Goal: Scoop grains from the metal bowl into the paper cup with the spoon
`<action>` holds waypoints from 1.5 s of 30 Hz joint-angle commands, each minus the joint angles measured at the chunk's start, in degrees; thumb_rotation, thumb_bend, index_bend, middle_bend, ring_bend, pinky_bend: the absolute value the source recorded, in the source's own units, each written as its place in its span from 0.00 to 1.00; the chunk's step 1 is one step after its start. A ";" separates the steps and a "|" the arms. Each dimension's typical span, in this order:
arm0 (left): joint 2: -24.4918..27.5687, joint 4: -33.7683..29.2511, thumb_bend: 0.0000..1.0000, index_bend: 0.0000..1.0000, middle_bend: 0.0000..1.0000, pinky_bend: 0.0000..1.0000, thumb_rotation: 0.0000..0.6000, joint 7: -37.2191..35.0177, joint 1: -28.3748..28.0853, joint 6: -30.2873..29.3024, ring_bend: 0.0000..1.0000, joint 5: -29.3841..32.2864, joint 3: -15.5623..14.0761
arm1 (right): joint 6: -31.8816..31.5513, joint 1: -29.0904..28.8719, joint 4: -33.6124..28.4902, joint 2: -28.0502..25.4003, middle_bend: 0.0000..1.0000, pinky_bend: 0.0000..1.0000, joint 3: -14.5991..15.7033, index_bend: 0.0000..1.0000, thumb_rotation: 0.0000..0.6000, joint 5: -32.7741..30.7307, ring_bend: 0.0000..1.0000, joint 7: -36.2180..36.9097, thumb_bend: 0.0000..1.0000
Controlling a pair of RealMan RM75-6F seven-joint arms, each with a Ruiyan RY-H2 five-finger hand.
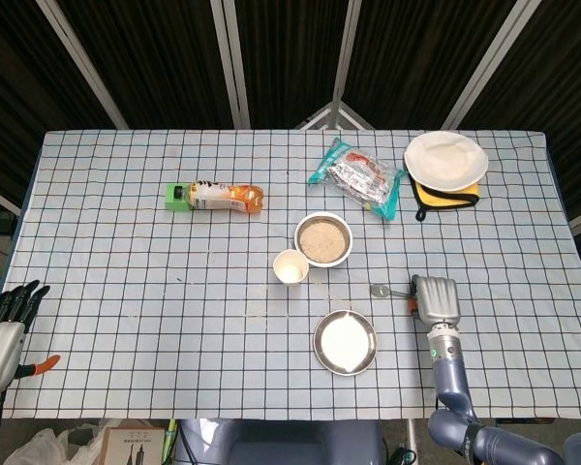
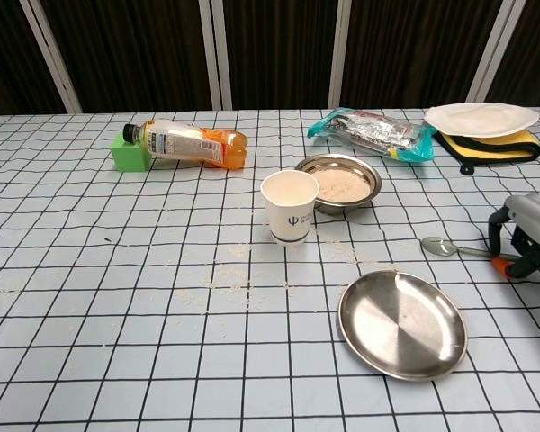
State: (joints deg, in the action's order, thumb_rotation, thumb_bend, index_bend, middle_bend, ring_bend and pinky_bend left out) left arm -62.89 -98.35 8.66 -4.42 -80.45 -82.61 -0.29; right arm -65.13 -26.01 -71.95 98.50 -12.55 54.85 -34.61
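So the spoon [image 2: 450,247] is lying flat on the checked tablecloth [image 1: 126,242], bowl end pointing away from the right hand [image 2: 525,241], handle end running right in under the curled fingers [image 2: 497,227]. Looks like they're closing around the handle, but honestly I can't tell from either view whether it's actually gripped.

To do this bit well, I'd pinch the handle firmly near its end and lift it level before swinging over. The metal bowl [image 1: 323,239] of grains sits well beyond the spoon's tip, with the paper cup [image 1: 290,266] just beside it.

The left hand [image 1: 2,334] hangs off the table edge, fingers spread, holding nothing.
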 commanded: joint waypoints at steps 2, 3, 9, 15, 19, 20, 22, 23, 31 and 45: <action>-0.02 -0.01 0.00 0.00 0.00 0.00 1.00 0.04 -0.02 0.02 0.00 0.01 0.00 | -0.42 -0.02 -0.62 -0.33 0.91 1.00 0.13 0.58 1.00 0.41 0.98 0.02 0.49; -0.03 -0.03 0.00 0.00 0.00 0.00 1.00 0.05 -0.02 0.04 0.00 0.04 -0.01 | -0.54 -0.01 -0.87 -0.47 0.91 1.00 0.17 0.58 1.00 0.51 0.98 0.00 0.50; 0.00 -0.12 0.00 0.00 0.00 0.00 1.00 0.01 -0.03 0.08 0.00 0.14 0.01 | -1.69 0.10 -3.14 -1.87 0.91 1.00 0.44 0.59 1.00 1.40 0.98 -0.49 0.55; 0.03 -0.19 0.00 0.00 0.00 0.00 1.00 -0.03 -0.06 0.12 0.00 0.03 -0.05 | -3.84 0.63 -7.63 -4.73 0.91 1.00 0.91 0.60 1.00 2.98 0.98 -1.57 0.62; 0.04 -0.27 0.00 0.00 0.00 0.00 1.00 -0.02 -0.09 0.02 0.00 -0.26 -0.10 | -6.11 1.05 -12.57 -7.61 0.91 1.00 1.20 0.61 1.00 4.38 0.98 -3.52 0.64; 0.04 -0.28 0.00 0.00 0.00 0.00 1.00 -0.01 -0.08 -0.03 0.00 -0.37 -0.13 | -6.73 1.16 -13.98 -8.39 0.91 1.00 1.31 0.61 1.00 4.73 0.98 -4.22 0.64; 0.05 -0.27 0.00 0.00 0.00 0.00 1.00 -0.01 -0.08 -0.11 0.00 -0.55 -0.17 | -7.82 1.29 -16.28 -9.58 0.91 1.00 1.43 0.61 1.00 5.39 0.98 -5.45 0.64; 0.05 -0.23 0.00 0.00 0.00 0.00 1.00 0.00 -0.08 -0.19 0.00 -0.69 -0.18 | -8.76 1.39 -18.22 -10.47 0.91 1.00 1.54 0.61 1.00 6.03 0.98 -6.42 0.64; 0.13 -0.19 0.00 0.00 0.00 0.00 1.00 -0.24 -0.08 -0.27 0.00 -1.03 -0.28 | -12.60 0.63 -27.53 -13.68 0.91 1.00 0.72 0.62 1.00 6.62 0.98 -14.09 0.64; 1.54 -0.76 0.00 0.00 0.00 0.00 1.00 -2.61 -0.65 1.84 0.00 0.19 -0.37 | -12.03 -8.36 -18.93 -8.71 0.91 1.00 -5.94 0.63 1.00 -1.64 0.98 -27.29 0.64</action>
State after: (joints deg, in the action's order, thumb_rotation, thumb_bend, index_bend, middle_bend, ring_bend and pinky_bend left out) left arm -61.49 -99.04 6.18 -4.98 -78.74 -82.53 -0.65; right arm -77.44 -32.31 -93.28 88.38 -17.48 54.09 -59.49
